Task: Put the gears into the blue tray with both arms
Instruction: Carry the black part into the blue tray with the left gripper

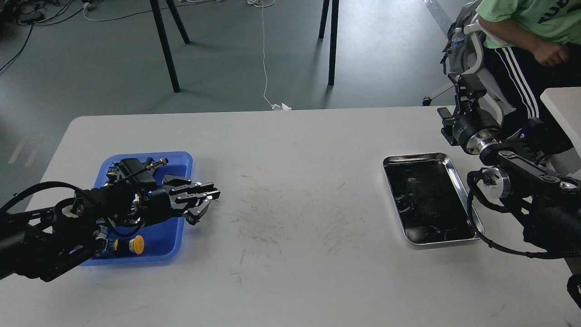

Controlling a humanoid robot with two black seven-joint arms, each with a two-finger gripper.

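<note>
The blue tray (169,236) lies at the table's left, and my left arm covers most of it. My left gripper (203,204) hangs over the tray's right rim, pointing right. Its fingers (205,194) are nearly closed with nothing visible between them. No gears show: the arm hides the tray's middle. A yellow-capped push-button (136,244) lies in the tray's near part. My right gripper (467,86) is raised beyond the table's far right corner. It looks dark and is seen from the side, its fingers spread open.
A shiny steel tray (455,160) with a dark bottom lies at the right, close to my right forearm (522,165). A seated person (526,27) is behind the right arm. Black table legs (331,41) stand on the floor beyond the far edge.
</note>
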